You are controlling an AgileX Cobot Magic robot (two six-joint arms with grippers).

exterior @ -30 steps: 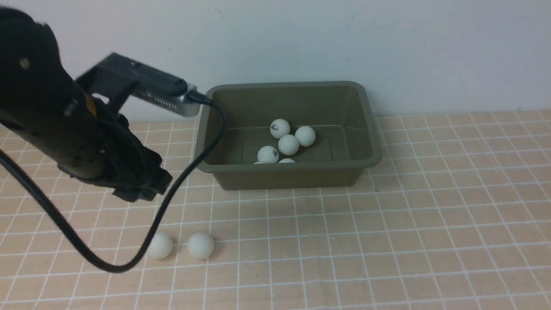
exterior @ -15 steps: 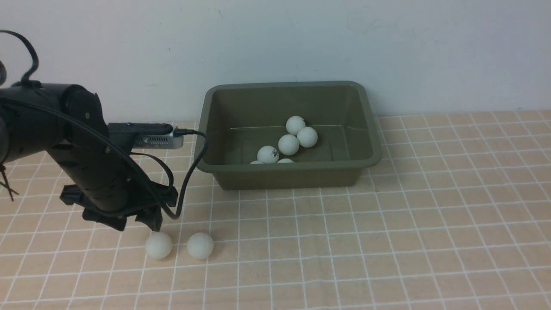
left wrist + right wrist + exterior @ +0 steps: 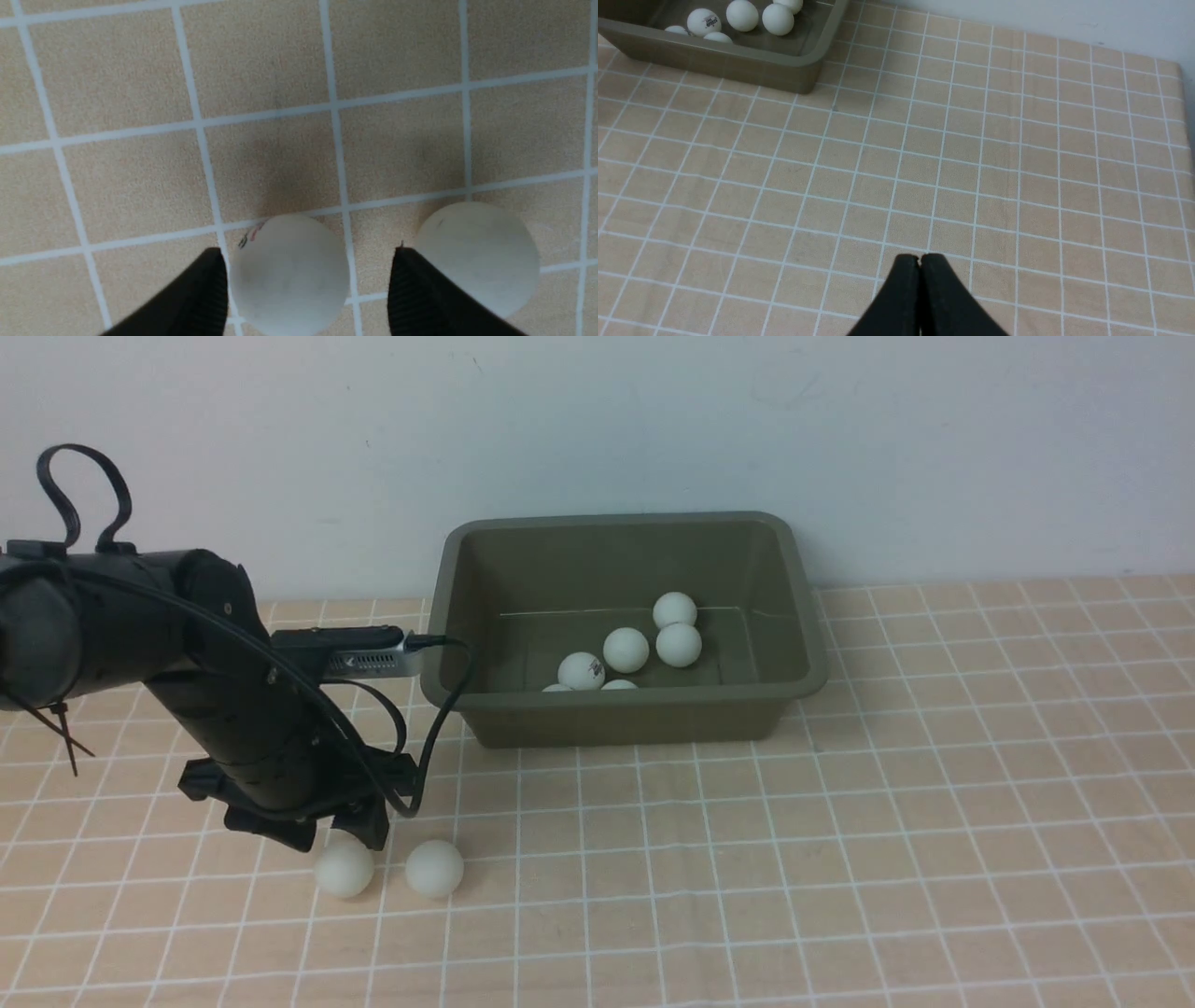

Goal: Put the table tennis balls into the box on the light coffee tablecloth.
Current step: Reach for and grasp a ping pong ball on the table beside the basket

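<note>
Two table tennis balls lie on the light coffee tablecloth (image 3: 840,821) at the near left, one (image 3: 344,873) beside the other (image 3: 434,869). My left gripper (image 3: 334,835) is open and low over the left one. In the left wrist view that ball (image 3: 289,275), with a small dark mark, sits between the two fingers, and the second ball (image 3: 481,252) lies just outside one finger. Several more white balls (image 3: 625,650) rest inside the olive-green box (image 3: 803,616). My right gripper (image 3: 920,256) is shut over bare cloth and holds nothing.
The box stands at the back against a pale wall (image 3: 840,448). The left arm's black cable (image 3: 439,728) loops down next to the box's left wall. In the right wrist view the cloth's far edge (image 3: 1181,116) shows.
The left arm swung down from beside the box and lowered its open gripper around the left ball. A ball inside the box rolled to the right.
</note>
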